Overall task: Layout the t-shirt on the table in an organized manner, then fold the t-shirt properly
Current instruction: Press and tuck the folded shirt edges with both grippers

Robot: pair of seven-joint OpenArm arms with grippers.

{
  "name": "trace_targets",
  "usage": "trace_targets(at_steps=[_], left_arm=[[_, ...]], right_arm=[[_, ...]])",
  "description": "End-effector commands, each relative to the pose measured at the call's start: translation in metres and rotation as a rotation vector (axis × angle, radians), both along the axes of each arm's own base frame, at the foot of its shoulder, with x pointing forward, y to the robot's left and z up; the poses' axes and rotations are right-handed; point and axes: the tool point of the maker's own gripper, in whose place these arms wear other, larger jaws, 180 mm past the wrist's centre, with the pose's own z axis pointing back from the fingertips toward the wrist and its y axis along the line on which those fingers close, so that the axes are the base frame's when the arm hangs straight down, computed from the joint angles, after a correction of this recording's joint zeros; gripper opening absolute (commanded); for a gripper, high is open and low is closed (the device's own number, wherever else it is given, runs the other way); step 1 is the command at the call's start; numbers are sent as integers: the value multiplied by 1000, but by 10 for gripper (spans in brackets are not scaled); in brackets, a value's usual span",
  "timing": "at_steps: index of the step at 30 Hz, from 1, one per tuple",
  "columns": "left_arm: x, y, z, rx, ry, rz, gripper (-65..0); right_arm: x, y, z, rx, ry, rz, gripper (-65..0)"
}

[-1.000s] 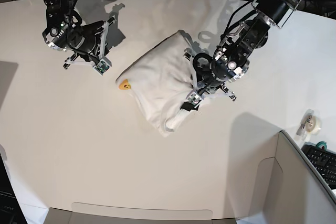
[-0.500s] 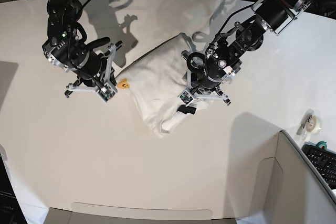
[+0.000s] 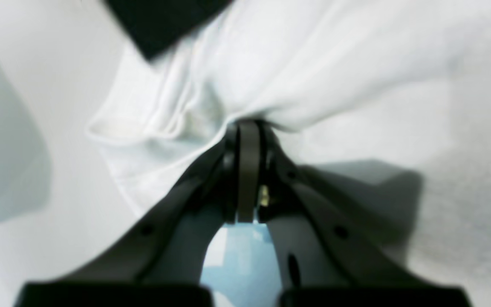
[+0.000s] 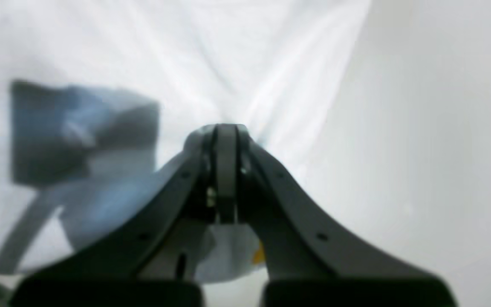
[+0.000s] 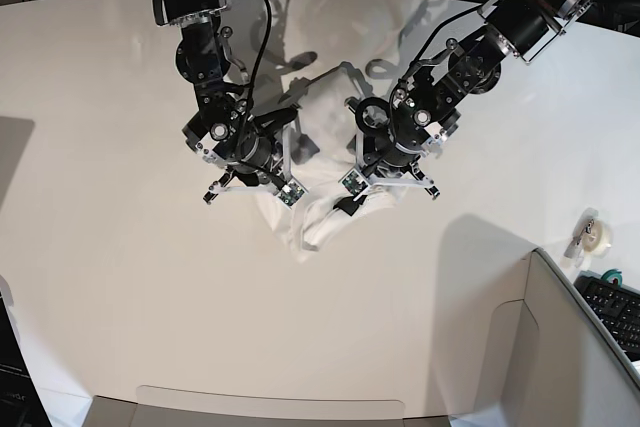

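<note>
spreading wide beneath both arms, the table point(image 5: 130, 277) is giving a smooth, matte white surface with far more room than the cloth needs. bunching on it, the t-shirt point(image 5: 318, 217) is lying as a soft, creased heap between the two grippers rather than flat — judging by that, the laying-out step is not done.

the left gripper point(image 3: 249, 128) is pinching a fold with its jaws pressed together; white cotton is puckering just ahead of its tips and a rolled hem is curling off to its left. the right gripper point(image 4: 225, 130) is shut but empty, moving in above the cloth, with ridges fanning out ahead of the tips — thin, pliable knit. both grippers sit on opposite sides of the heap, probably so the arms can lift and pull it apart. a small yellow patch is showing under the right gripper, too blurred to name.
</note>
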Motion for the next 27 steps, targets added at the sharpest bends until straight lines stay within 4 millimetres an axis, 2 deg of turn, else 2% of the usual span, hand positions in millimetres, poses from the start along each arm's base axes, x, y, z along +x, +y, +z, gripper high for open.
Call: trace_targets(at_steps=[1, 9, 15, 16, 23, 27], left_arm=[[-41, 13, -30, 56, 189, -3, -648], [-36, 11, -27, 52, 180, -1, -648], [-20, 9, -17, 47, 144, 0, -648], [-20, 3, -16, 35, 143, -3, -648], [-19, -1, -14, 26, 138, -7, -648], [-17, -19, 4, -20, 95, -43, -647]], right_arm=[[-4, -4, 0, -19, 2, -8, -650], [-53, -7, -9, -16, 52, -25, -650], [-75, -3, 4, 22, 30, -43, -650], [-78, -2, 5, 24, 30, -43, -650], [-82, -5, 5, 21, 32, -48, -650], [-76, -10, 7, 37, 16, -122, -650]])
